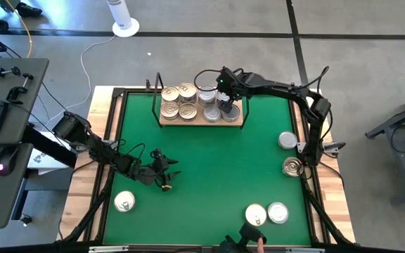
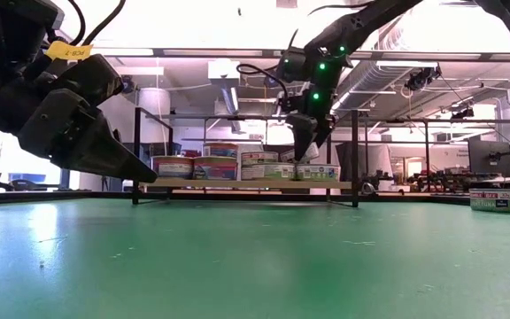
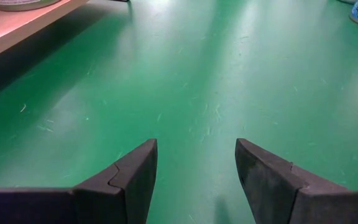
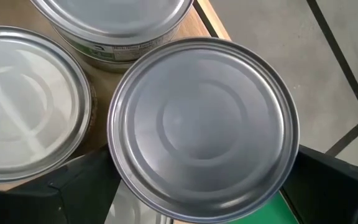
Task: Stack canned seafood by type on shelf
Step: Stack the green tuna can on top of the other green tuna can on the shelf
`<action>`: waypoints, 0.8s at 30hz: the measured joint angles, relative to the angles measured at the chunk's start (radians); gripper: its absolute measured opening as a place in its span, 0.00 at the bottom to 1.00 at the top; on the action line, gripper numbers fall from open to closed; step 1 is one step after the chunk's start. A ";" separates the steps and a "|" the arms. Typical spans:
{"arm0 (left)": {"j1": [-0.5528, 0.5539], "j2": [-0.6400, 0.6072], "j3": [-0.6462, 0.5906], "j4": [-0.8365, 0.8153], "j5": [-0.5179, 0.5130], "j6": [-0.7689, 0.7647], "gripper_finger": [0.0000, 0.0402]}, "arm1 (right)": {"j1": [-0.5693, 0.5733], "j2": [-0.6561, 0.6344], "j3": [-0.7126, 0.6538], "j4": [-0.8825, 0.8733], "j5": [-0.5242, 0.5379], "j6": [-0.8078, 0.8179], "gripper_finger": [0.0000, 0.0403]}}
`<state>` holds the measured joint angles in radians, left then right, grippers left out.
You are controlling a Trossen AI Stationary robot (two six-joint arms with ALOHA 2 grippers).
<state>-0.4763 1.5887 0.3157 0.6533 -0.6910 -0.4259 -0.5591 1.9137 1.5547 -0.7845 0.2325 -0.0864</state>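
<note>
From the high view, I am holding my right gripper over the right end of the shelf, which is sitting at twelve o'clock on the green mat. My fingers are standing wide around a silver-lidded can at the board's right edge. I am counting four gold-lidded cans on the shelf's left half and four silver ones to their right. Loose cans are lying at three o'clock, two of them, two more at five o'clock, and one at eight o'clock. The mat's middle is lying open. My left gripper is resting at nine o'clock, half open and carrying nothing.

From the low view, my right gripper is hanging straight down onto the shelf's right-hand cans, between the black uprights. The left gripper is hanging above the mat at ten o'clock.

From the left wrist view, my fingers are standing apart over bare green mat.

From the right wrist view, one silver lid is filling the gap between my spread fingers, with three more cans just beside it and the board's edge close by.
</note>
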 joint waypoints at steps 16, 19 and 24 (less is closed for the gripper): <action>0.000 0.000 0.000 0.000 0.000 0.000 0.50 | -0.003 0.000 0.000 0.031 -0.022 -0.023 0.99; 0.000 0.000 0.000 0.000 0.000 0.001 0.50 | -0.004 0.000 0.002 0.026 -0.044 -0.027 0.99; 0.000 0.000 0.000 0.000 0.000 0.001 0.50 | -0.004 -0.001 0.002 0.021 -0.039 -0.028 0.99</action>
<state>-0.4763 1.5887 0.3157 0.6529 -0.6914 -0.4249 -0.5631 1.9129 1.5566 -0.7639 0.1936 -0.1144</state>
